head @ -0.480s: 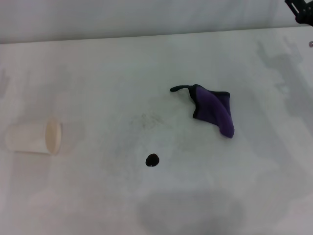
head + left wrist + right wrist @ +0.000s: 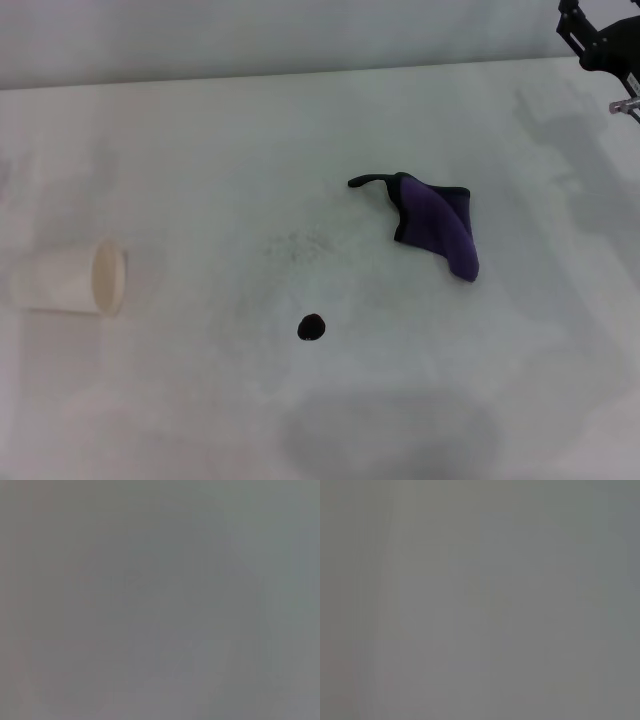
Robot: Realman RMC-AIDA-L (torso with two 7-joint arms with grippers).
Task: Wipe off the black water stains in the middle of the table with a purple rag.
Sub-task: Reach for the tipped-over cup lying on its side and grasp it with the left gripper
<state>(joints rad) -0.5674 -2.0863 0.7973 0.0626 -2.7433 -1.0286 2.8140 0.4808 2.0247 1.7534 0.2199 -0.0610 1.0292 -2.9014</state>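
Right claw (image 2: 606, 50) now further into head view at far right corner than half a second back; whether open or closed, cannot tell. Rag (image 2: 438, 225) lies crumpled on table (image 2: 200, 140), right of centre, black tail pointing left. Stain (image 2: 312, 326) sits nearer, left of rag, well apart. Cup (image 2: 70, 281) on its side at left edge. Wrist views show only grey. Left claw unseen.

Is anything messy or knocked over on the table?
Yes. A cream paper cup lies tipped on its side near the table's left edge. A small black blot sits in the middle, unwiped. The purple rag lies crumpled beyond it, to the right. The right hand is at the far right corner.
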